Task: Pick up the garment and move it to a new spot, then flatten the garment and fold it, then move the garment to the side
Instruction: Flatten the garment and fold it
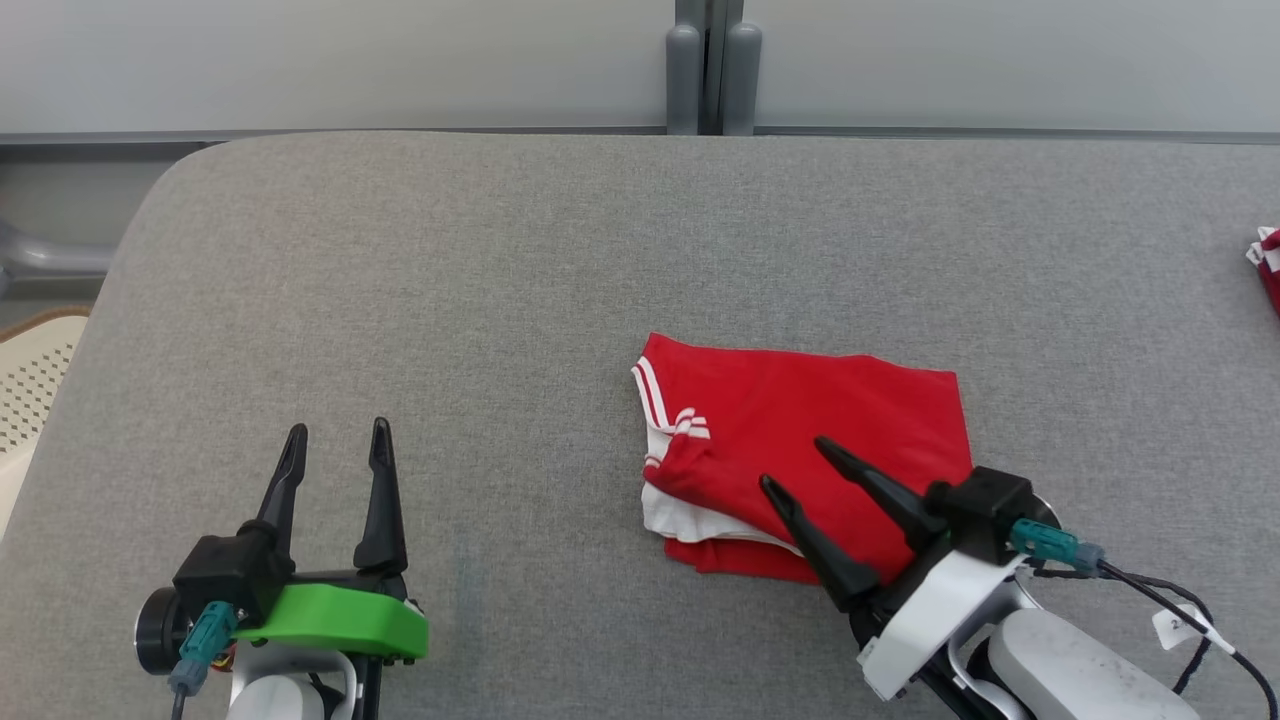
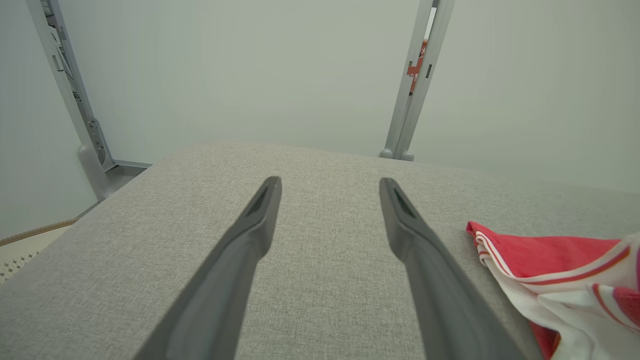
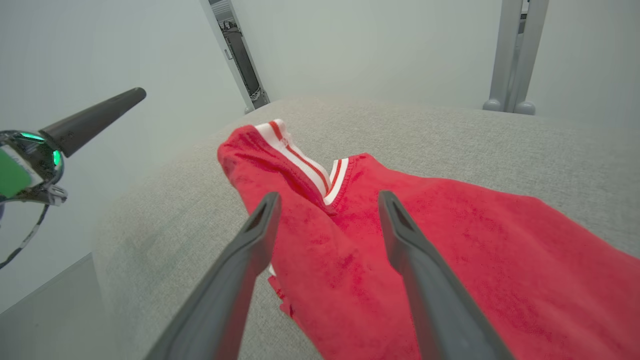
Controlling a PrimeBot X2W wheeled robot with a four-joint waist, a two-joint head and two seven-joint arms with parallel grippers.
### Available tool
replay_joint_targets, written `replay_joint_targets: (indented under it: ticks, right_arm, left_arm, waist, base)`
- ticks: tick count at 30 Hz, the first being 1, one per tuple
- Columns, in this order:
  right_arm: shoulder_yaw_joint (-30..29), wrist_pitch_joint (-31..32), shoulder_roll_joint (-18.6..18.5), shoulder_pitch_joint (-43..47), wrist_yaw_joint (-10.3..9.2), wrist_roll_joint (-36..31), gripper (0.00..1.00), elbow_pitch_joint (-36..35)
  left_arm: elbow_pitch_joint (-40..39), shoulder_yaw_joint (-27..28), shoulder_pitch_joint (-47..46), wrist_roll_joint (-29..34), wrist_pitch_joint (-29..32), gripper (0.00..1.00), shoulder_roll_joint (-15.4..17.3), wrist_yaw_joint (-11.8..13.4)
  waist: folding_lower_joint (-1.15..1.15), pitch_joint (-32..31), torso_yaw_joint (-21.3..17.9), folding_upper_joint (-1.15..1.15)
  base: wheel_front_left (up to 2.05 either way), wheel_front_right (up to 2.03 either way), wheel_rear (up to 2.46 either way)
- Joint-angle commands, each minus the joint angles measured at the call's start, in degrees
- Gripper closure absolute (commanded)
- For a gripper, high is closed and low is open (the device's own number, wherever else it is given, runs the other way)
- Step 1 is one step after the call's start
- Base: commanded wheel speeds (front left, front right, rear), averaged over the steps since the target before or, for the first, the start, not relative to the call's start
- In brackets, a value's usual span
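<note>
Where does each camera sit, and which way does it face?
Head view: on the head, facing down at the grey table; left end effector and right end effector show.
Left wrist view: left wrist, along its open fingers, across the table.
Right wrist view: right wrist, along its open fingers, onto the red garment.
All three share the garment.
</note>
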Motion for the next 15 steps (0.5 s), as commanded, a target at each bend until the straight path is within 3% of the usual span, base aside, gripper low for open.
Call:
replay_joint_targets:
  ticks: [1,15]
  right_arm:
    - [-1.6,-0.2,0.0,1.5,0.03,-0.7,0.0,-0.9]
    - [-27.1,-0.2,5.1,13.4,0.03,-7.5,0.0,-9.8]
  left_arm:
    - [0.0,0.3,0.5,0.4,-0.2,0.0,0.1,-0.2]
    - [-0.4,1.8,1.8,1.4,-0.2,0.0,0.1,-0.5]
  waist:
    - [0.0,-0.3,-0.3,0.0]
    - [0.0,-2.0,-3.0,0.0]
  base:
    - [0.0,0.0,0.0]
    - [0.0,0.0,0.0]
